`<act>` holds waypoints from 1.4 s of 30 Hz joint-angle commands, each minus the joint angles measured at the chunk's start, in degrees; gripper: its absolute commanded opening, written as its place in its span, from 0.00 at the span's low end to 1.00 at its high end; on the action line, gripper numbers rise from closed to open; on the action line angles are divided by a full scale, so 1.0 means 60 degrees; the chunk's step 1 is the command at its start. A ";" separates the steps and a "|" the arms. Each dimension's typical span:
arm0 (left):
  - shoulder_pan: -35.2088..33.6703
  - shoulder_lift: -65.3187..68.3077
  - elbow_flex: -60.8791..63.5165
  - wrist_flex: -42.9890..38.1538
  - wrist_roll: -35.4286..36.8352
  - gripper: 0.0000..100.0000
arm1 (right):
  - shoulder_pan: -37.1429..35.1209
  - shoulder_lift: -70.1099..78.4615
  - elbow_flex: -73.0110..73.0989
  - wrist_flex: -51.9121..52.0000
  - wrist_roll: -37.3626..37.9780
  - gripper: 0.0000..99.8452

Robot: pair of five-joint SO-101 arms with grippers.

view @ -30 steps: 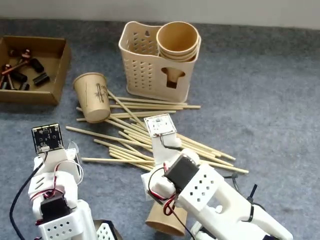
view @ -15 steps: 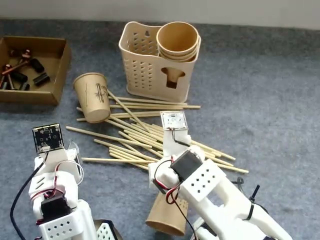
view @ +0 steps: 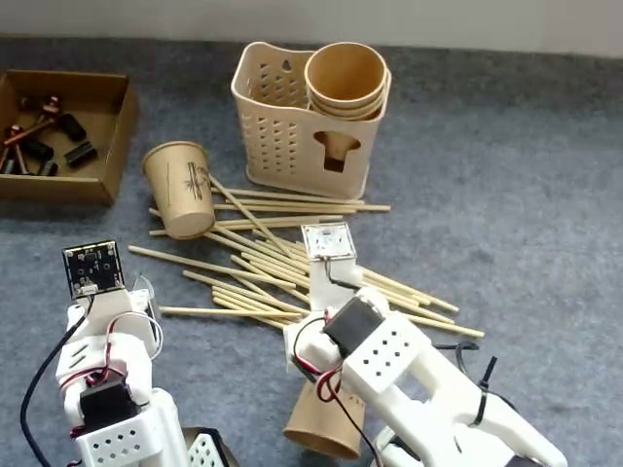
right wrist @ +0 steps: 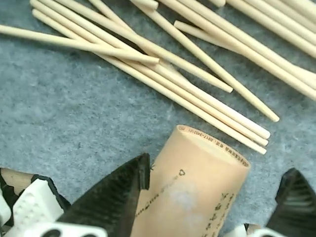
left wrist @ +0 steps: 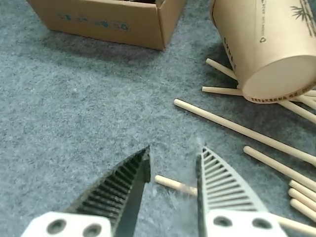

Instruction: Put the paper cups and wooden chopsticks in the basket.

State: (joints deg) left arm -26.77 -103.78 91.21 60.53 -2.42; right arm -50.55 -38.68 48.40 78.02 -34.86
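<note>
A pile of wooden chopsticks (view: 282, 263) lies on the grey carpet in front of the cream basket (view: 282, 126), which holds stacked paper cups (view: 346, 78). One paper cup (view: 180, 190) lies on its side left of the pile. Another paper cup (view: 316, 428) lies at the near edge under the right arm (view: 384, 360). My right gripper (right wrist: 217, 170) is open, its jaws on either side of this cup (right wrist: 197, 187), with chopsticks (right wrist: 197, 94) just beyond. My left gripper (left wrist: 173, 163) is open low over the carpet, a chopstick end (left wrist: 173, 183) between its fingers, the lying cup (left wrist: 266, 49) farther off.
A cardboard box (view: 102, 146) with small dark parts stands at the far left, its wall (left wrist: 108, 22) in the left wrist view. The left arm (view: 102, 379) stands at the near left. Bare carpet spreads right of the basket and the pile.
The right arm's wrist swung right, then partly back left, staying over the near cup. The left arm has not moved.
</note>
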 commanded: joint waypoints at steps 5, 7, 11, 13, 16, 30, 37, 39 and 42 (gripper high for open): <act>-0.0081 -0.0081 -0.0037 -0.0220 -0.0088 0.16 | -0.0081 0.2337 -0.0125 -0.0183 -0.0484 0.39; -0.0081 -0.0081 -0.0037 -0.0220 -0.0088 0.16 | -0.0095 0.2923 -0.0154 -0.0212 -0.0484 0.39; -0.0081 -0.0081 -0.0037 -0.0220 -0.0088 0.16 | -0.0066 0.3495 -0.0125 -0.0374 -0.0484 0.39; -0.0081 -0.0081 -0.0037 -0.0220 -0.0088 0.16 | -0.0037 0.3524 -0.0125 -0.0315 -0.0484 0.39; -0.0081 -0.0081 -0.0037 -0.0220 -0.0088 0.16 | -0.0037 0.3524 -0.0125 -0.0300 -0.0440 0.39; -0.0081 -0.0081 -0.0037 -0.0220 -0.0088 0.16 | -0.0022 0.3509 -0.1766 0.1780 -0.0366 0.36; -0.0081 -0.0081 -0.0037 -0.0220 -0.0088 0.16 | -0.0007 0.3524 -0.1897 0.1780 0.0557 0.14; -0.0081 -0.0081 -0.0037 -0.0220 -0.0088 0.16 | 0.0007 0.3524 -0.1897 0.1839 0.0762 0.12; -0.0081 -0.0081 -0.0037 -0.0220 -0.0088 0.16 | 0.0388 0.3524 -0.1897 0.1853 0.1011 0.12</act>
State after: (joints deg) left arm -26.77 -103.78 91.21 60.53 -2.42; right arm -50.20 -17.58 38.29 88.31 -30.90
